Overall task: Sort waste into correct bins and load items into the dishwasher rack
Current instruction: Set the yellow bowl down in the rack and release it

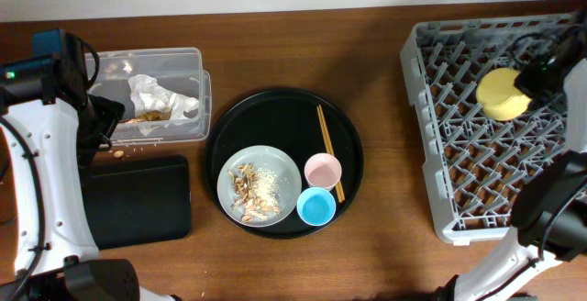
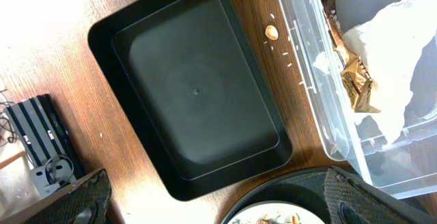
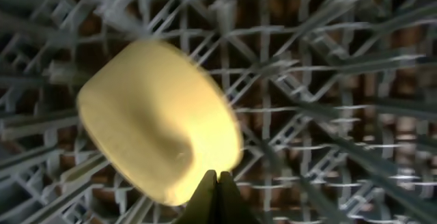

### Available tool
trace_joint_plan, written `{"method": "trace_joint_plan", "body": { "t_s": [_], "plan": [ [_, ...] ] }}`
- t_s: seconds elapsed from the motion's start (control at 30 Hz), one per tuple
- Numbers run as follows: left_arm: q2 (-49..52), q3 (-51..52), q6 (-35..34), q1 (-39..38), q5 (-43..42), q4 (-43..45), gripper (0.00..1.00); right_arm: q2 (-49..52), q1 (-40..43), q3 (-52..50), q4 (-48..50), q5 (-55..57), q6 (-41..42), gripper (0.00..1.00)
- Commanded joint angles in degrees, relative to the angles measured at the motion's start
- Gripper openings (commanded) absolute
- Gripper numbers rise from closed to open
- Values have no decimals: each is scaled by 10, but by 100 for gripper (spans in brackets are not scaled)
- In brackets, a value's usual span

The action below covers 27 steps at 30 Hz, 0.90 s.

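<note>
Jaws: we record right gripper [image 3: 216, 177] pinched closed beside yellow bowl [image 3: 157, 121] in rack [image 3: 328, 80]; left gripper [image 2: 217, 186] spread wide over black tray [image 2: 198, 94].

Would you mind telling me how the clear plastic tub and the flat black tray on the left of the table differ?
The clear tub is see-through with tall walls; the black tray is opaque and shallow. The clear tub holds a crumpled wrapper and brown scraps; the black tray holds nothing visible. Both are rounded rectangles of similar footprint, lying side by side.
</note>
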State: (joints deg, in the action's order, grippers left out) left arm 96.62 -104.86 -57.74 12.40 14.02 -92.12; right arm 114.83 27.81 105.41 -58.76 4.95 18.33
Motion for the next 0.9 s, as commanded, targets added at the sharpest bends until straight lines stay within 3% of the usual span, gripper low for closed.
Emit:
{"method": "trace_joint_plan", "body": {
  "t_s": [0.0,0.17,0.47,0.63,0.87],
  "plan": [
    [-14,1,-5,4,10,-1,99,3,22,26,-17,6,8,4],
    [-14,1,-5,4,10,-1,99,3,17,26,-10,-152,-61,4],
    [-14,1,-5,4,10,-1,99,58,-19,25,-7,-100,-89,4],
    [-14,1,-5,4,10,-1,99,77,-15,28,-7,-27,-52,4],
    [-14,1,-5,4,10,-1,99,71,-8,130,-92,-1,-15,4]
  ]
}}
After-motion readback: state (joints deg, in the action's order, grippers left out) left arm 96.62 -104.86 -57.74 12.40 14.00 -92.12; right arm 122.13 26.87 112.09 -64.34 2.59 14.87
